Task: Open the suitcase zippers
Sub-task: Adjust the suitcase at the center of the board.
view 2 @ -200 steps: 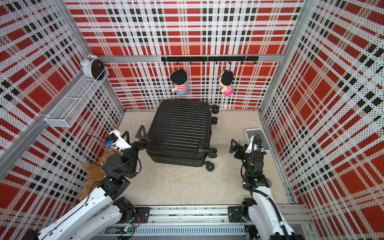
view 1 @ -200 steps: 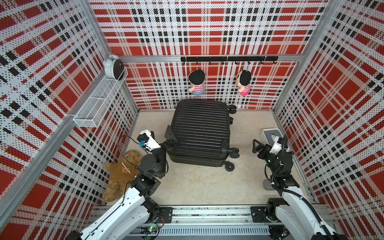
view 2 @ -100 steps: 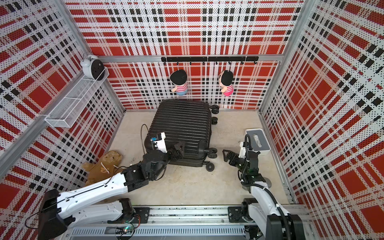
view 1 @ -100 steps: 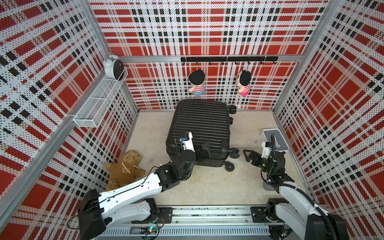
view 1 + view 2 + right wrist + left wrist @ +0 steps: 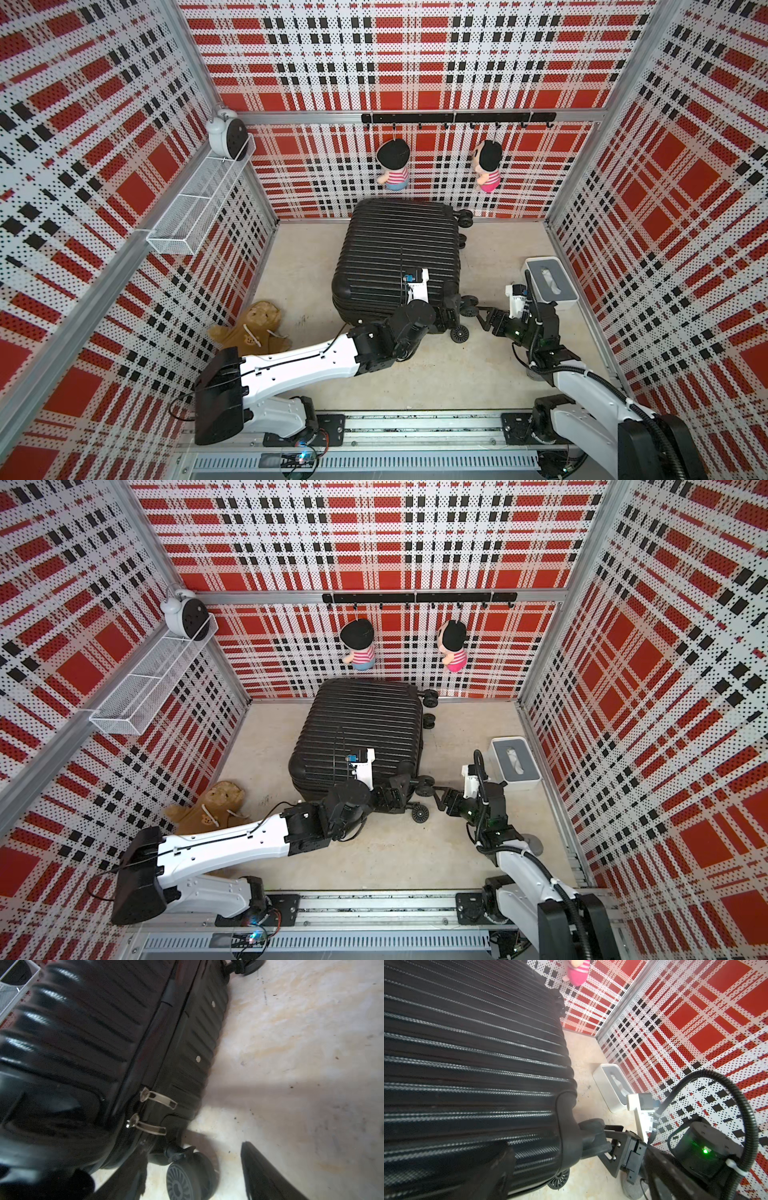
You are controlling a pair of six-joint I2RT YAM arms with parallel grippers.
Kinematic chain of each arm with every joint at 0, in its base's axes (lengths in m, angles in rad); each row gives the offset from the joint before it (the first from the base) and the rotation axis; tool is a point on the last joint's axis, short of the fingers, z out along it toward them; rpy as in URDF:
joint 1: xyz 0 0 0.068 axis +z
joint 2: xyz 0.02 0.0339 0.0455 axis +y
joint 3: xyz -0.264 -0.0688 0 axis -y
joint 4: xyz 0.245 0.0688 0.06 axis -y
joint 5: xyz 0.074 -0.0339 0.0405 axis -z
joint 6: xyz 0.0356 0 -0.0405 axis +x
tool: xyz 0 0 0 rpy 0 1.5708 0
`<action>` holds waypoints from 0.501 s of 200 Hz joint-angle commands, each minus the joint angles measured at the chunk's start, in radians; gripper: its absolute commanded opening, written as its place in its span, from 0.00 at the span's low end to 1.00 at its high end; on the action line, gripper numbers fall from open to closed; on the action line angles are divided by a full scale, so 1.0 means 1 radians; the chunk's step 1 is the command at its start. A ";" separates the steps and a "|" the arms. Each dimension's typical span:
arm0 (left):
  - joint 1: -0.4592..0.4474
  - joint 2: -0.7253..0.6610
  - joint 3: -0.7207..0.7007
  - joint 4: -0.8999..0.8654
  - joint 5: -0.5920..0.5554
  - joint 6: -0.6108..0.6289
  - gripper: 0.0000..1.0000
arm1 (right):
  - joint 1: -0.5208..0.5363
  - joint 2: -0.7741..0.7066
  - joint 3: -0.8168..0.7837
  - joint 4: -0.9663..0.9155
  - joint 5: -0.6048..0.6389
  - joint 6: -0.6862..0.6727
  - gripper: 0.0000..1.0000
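1. 2 pulls decide the coming move. The far pull and the near pull sit just beside each other on the zippers, so the suitcase looks fully zipped.
2. The suitcase lies flat on the table, ribs up. Both pulls are on its wheel-end wall, at the corner where the 2 tools meet, just above a wheel. Neither top view shows them.
3. The zip track's long axis runs along the wheel end, away from the right tool. Both tabs lie across it, flat against the lower shell and roughly parallel, with their tips toward the table.
4. The right tool is beside that corner and aimed at the wheel end, with its jaws apart and gripping nothing. In its wrist view the wheel shows between its fingers, which stop short of the pulls. It looks the nearer tool, with the pulls ahead of it, just past the wheel.
5. The left tool is over the suitcase's top shell at the same corner, with its jaws spread wide and clamped on nothing visible. I cannot tell whether a finger touches the shell. The pulls lie round the suitcase's edge from it, hidden from its wrist view.
6. As a judgement, the right tool suits the pinch: take 1 tab and draw it along the track, away from its twin. The tabs are thin and lie flat against the shell, so the grip could slip.
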 commanded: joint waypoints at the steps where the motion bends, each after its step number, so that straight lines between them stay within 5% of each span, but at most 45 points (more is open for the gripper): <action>1: 0.040 -0.047 -0.018 -0.123 0.002 0.002 0.98 | 0.082 0.005 0.070 -0.025 0.024 -0.035 0.73; 100: 0.168 -0.231 -0.081 -0.255 -0.008 0.002 0.98 | 0.391 0.320 0.291 0.083 0.160 -0.086 0.74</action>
